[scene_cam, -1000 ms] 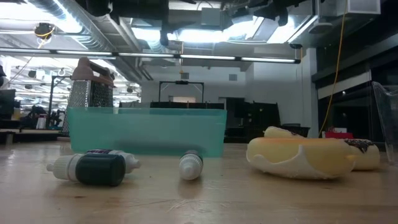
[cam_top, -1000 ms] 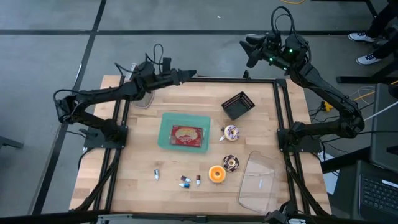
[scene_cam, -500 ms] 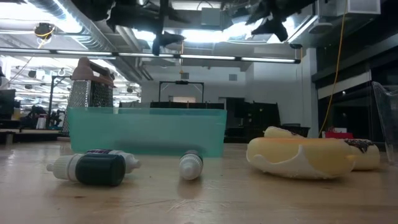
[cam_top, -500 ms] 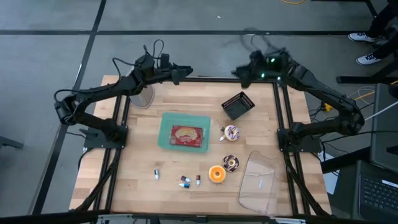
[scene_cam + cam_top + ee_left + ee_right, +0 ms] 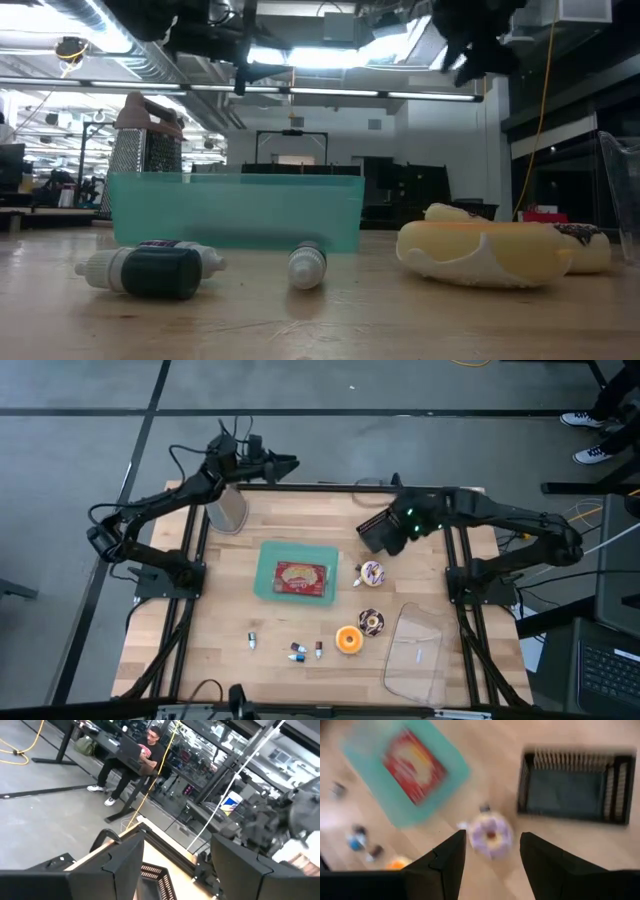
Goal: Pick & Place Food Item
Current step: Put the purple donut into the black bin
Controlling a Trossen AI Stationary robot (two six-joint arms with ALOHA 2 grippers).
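A purple-iced donut [image 5: 372,572] lies on the wooden table, right of a teal tray [image 5: 265,582] that holds a red packet [image 5: 300,576]. A chocolate donut [image 5: 371,622] and an orange piece [image 5: 348,639] lie nearer the front. My right gripper [image 5: 385,530] hangs open, pointing down over the black basket [image 5: 575,785]; in its wrist view the purple donut [image 5: 491,834] shows between my right gripper's [image 5: 492,836] fingers, far below them. My left gripper [image 5: 292,461] is open, held level and high over the table's far edge, with nothing in it.
A metal grater [image 5: 228,512] stands at the far left. Four small bottles [image 5: 297,650] lie near the front edge. A clear plastic container [image 5: 415,650] sits at the front right. A person sits at a desk [image 5: 145,755] beyond the table.
My right gripper has swung in from beyond the far right corner toward the table's middle, come down and tipped from level to pointing down over the black basket. My left gripper has drifted toward the far edge and rolled. Both stay open.
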